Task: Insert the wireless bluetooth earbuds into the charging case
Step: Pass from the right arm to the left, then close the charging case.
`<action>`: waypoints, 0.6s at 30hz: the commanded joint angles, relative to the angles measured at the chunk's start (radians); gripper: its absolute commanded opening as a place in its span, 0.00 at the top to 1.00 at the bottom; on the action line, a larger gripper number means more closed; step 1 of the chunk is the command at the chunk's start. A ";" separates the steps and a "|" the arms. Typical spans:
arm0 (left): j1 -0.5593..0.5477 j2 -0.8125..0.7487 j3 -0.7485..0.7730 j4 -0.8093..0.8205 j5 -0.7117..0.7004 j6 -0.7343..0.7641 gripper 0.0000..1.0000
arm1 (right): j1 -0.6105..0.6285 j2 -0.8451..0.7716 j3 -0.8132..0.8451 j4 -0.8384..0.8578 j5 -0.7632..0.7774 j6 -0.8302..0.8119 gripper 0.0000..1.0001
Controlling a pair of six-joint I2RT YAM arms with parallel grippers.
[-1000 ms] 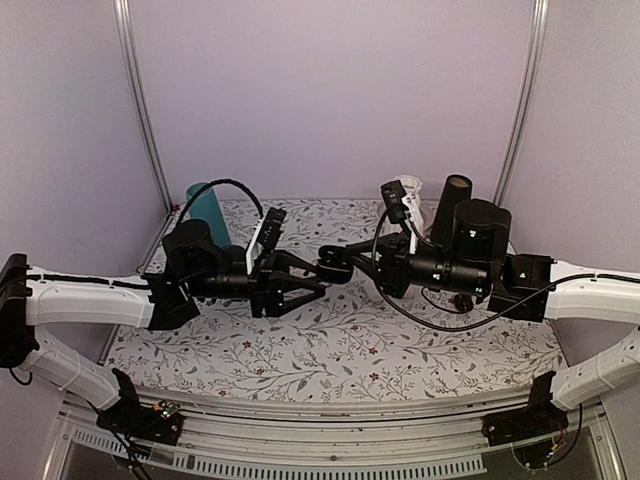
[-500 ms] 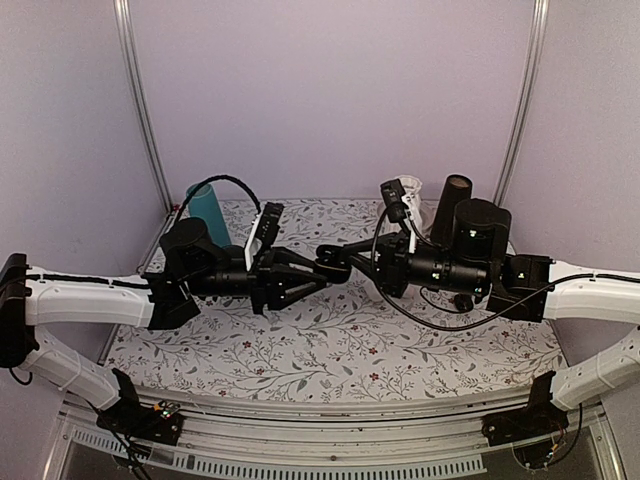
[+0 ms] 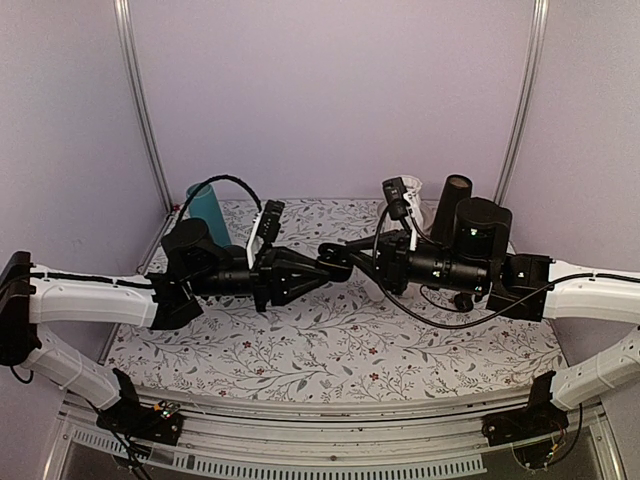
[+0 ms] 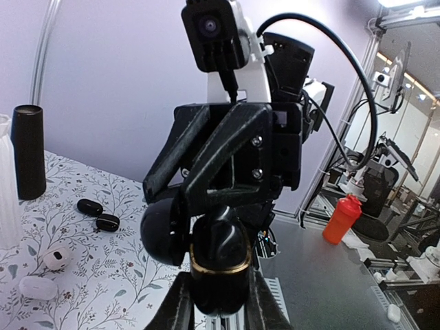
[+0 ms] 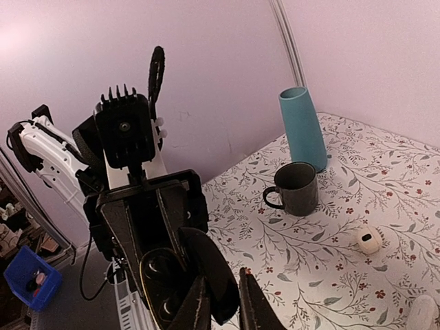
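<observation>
Lilac walls back a desk [image 3: 330, 350] covered in a flowered cloth, and above its middle the 2 arms meet nose to nose. The charging case [image 4: 218, 242] hangs in the air between them, clear of the desk. The left jaws are clamped on its lower half from both sides. The right jaws are opening at the raised lid [image 5: 208, 267], so the case is open and held only by the left jaws. From the right wrist view the 2 wells in the lower half look empty (the light in there is poor, so that is a cautious reading).

The wireless bluetooth earbuds [image 4: 90, 206] lie side by side on the desk, well apart from the case and from both pairs of jaws. They are near a black cylinder [image 4: 29, 150], with a white pebble-shaped piece [image 4: 55, 258] close by. A grey mug [image 5: 295, 189] and a teal vase [image 5: 302, 127] stand on the left arm's side.

By my judgement only the opening is done, and neither earbud is in. What remains is to fetch each of the 2 earbuds, seat it in its well and close the lid. Only the left jaws are occupied, so the right ones can do the fetching.
</observation>
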 commanded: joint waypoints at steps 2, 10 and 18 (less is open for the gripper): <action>-0.013 0.005 0.009 0.009 -0.033 0.004 0.99 | 0.000 -0.025 -0.019 0.058 -0.048 0.030 0.74; -0.011 0.000 0.001 0.001 -0.055 0.012 1.00 | -0.036 -0.044 -0.034 0.107 -0.184 0.092 0.68; -0.002 -0.003 -0.004 -0.010 -0.084 0.016 1.00 | -0.041 -0.011 -0.013 0.125 -0.367 0.114 0.67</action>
